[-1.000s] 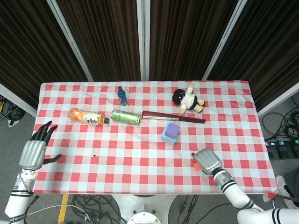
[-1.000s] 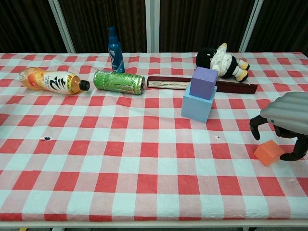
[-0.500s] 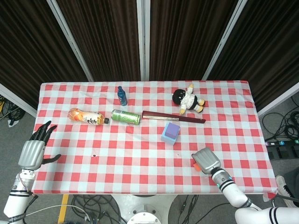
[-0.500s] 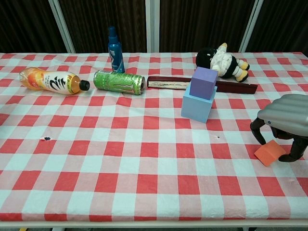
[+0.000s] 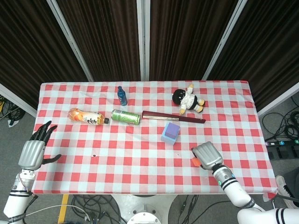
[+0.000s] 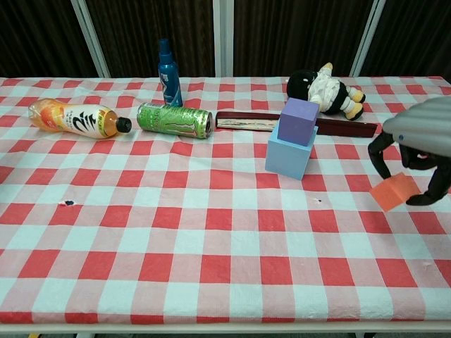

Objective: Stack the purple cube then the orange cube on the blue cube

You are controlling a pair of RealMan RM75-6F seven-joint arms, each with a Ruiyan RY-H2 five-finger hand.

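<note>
The purple cube point(image 6: 298, 121) sits on top of the blue cube point(image 6: 289, 158) right of the table's middle; both also show in the head view, purple cube point(image 5: 173, 129) on blue cube point(image 5: 167, 137). My right hand point(image 6: 421, 146) grips the orange cube point(image 6: 394, 191) between its fingers, lifted above the cloth to the right of the stack. From the head view the right hand point(image 5: 206, 155) covers most of the orange cube point(image 5: 195, 162). My left hand point(image 5: 35, 148) hangs open off the table's left edge, holding nothing.
Along the back lie an orange drink bottle point(image 6: 76, 118), a green can point(image 6: 174, 120) on its side, an upright blue bottle point(image 6: 168, 73), a long dark red box point(image 6: 246, 121) and a plush doll point(image 6: 326, 90). The checkered tablecloth point(image 6: 176, 232) covers the table.
The right hand closed on the orange cube and raised it off the cloth, shifting slightly toward the stack. The left hand stayed put.
</note>
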